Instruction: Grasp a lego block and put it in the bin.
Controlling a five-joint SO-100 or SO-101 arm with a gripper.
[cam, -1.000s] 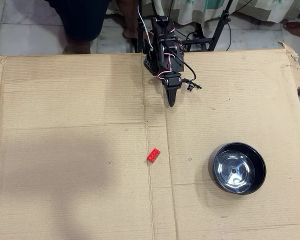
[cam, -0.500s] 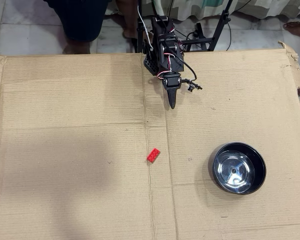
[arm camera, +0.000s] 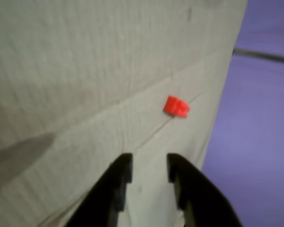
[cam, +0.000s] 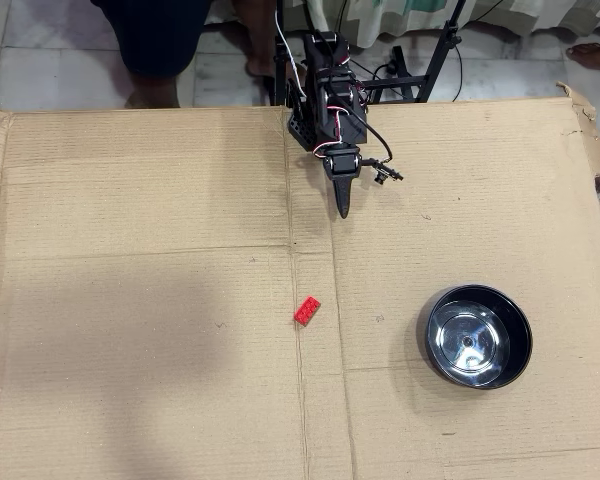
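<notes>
The claw (cam: 344,208) hangs near the far edge of the cardboard sheet (cam: 140,300) in the overhead view, its black tip pointing down the sheet toward the near edge, and nothing is held in it. In the wrist view the claw (arm camera: 149,176) enters from the bottom edge as two black fingers (arm camera: 116,182) with a narrow strip of cardboard showing between their tips, so the jaws stand slightly apart and empty. The lego block (cam: 307,310), small and bright red, lies flat on the cardboard well ahead of the claw tip, a little to the left of the tip's line in the overhead view, and apart from it. It sits just beside a lengthwise crease in the cardboard (cam: 298,380). In the wrist view the lego block (arm camera: 176,106) appears above and slightly to the right of the fingertips, blurred, resting near the same crease. The bin (cam: 478,336), a round black bowl with a shiny silver inside, stands on the cardboard farther from the claw, off to the right and lower in the overhead view, well apart from both the block and the claw. Its inside looks empty. Beyond the cardboard's far edge, behind the arm, a tiled floor (cam: 40,50) shows.
</notes>
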